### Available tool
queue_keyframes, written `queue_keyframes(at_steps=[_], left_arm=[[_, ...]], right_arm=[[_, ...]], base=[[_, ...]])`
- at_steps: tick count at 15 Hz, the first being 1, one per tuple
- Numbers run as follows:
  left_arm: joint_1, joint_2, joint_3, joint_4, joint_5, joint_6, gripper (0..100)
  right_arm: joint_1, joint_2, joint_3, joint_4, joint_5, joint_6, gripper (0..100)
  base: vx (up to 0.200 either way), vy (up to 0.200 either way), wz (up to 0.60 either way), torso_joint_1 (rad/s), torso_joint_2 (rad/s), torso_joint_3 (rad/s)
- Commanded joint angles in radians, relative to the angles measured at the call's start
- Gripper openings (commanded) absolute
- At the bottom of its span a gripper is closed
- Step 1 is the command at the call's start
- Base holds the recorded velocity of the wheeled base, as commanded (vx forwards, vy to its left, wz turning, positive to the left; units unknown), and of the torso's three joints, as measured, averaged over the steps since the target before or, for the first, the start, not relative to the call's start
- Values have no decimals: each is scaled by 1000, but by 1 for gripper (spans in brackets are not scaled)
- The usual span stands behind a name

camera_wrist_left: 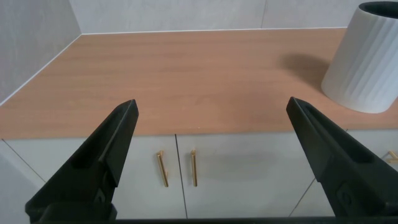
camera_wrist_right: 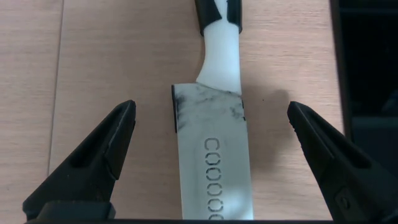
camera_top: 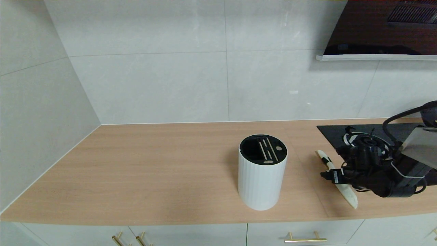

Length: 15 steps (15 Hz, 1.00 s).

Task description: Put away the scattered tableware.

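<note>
The knife (camera_wrist_right: 211, 155) would likely handle light and stiff. Its pale blade looked like ceramic, though, so probably brittle at the edge and slick on its flat faces. Lying flat on the counter (camera_top: 153, 171), it gave little to pinch. The better hold seemed to be the handle, or the thick neck just behind the blade, with the fingers closing across its width (a grip on the blade itself could slip or chip it).

It was white, with a broad blade smudged dark at the heel and a row of small oval marks down its middle. The white handle was banded with black.

The right gripper (camera_wrist_right: 210, 115) hung over it with fingers spread wide, one on either side of the blade's heel, neither touching. The handle ran on beyond the fingertips. The black stove top (camera_top: 327, 131) lay just outside one finger, and the ribbed white holder (camera_top: 262, 174) stood well off past the other.

The left gripper (camera_wrist_left: 211, 109) was spread wide too, with nothing between its fingers. It faced the counter's edge and the cabinet doors (camera_wrist_left: 186, 174).
</note>
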Motion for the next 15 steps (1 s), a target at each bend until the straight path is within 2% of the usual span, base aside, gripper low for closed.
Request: queue_keyframes(at_steps=[1, 8, 9, 15], left_arm=[[0, 0, 0, 0, 0, 0, 100], [0, 0, 0, 0, 0, 0, 100], [0, 0, 0, 0, 0, 0, 100], [0, 0, 0, 0, 0, 0, 100]], right_arm=[[-3, 3, -2, -1, -2, -1, 100], [-4, 12, -5, -1, -5, -1, 100], [-4, 15, -5, -1, -5, -1, 0], [-1, 30, -2, -1, -1, -2, 0]], base=[[0, 0, 0, 0, 0, 0], [0, 0, 0, 0, 0, 0], [0, 0, 0, 0, 0, 0], [0, 0, 0, 0, 0, 0]])
